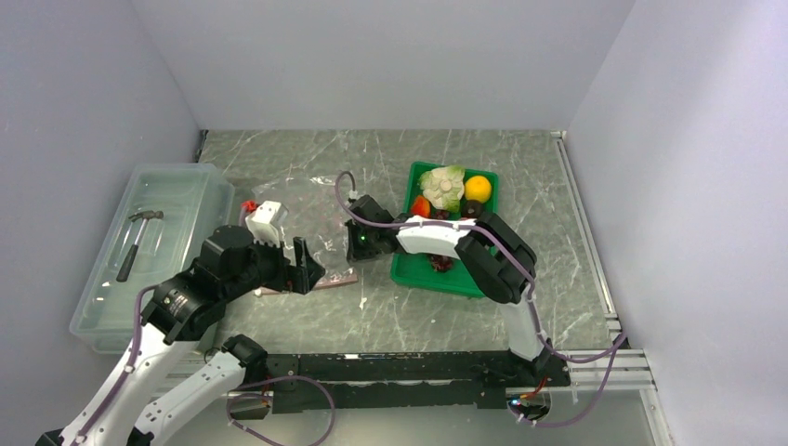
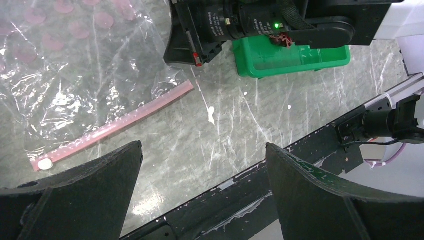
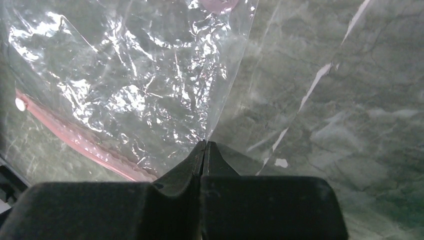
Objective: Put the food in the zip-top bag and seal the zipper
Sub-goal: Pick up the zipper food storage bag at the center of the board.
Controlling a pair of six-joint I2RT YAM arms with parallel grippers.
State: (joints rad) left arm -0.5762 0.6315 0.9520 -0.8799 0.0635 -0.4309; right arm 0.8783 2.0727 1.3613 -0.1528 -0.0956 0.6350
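On the table, zip-top bag [image 1: 307, 200] lying flat

So the right gripper [image 3: 204, 150] is pinching the bag's side edge, fingers fully together. Meanwhile the left gripper [image 2: 202, 146] is hovering spread wide just by the zipper [image 2: 115, 125], gripping nothing. All the food [image 1: 442, 186] I can see is sitting in the green tray [image 1: 409, 271] beside the bag

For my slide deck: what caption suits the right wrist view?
Right gripper, jaws shut, pinches the zip-top bag at its edge; pink zipper lower left.
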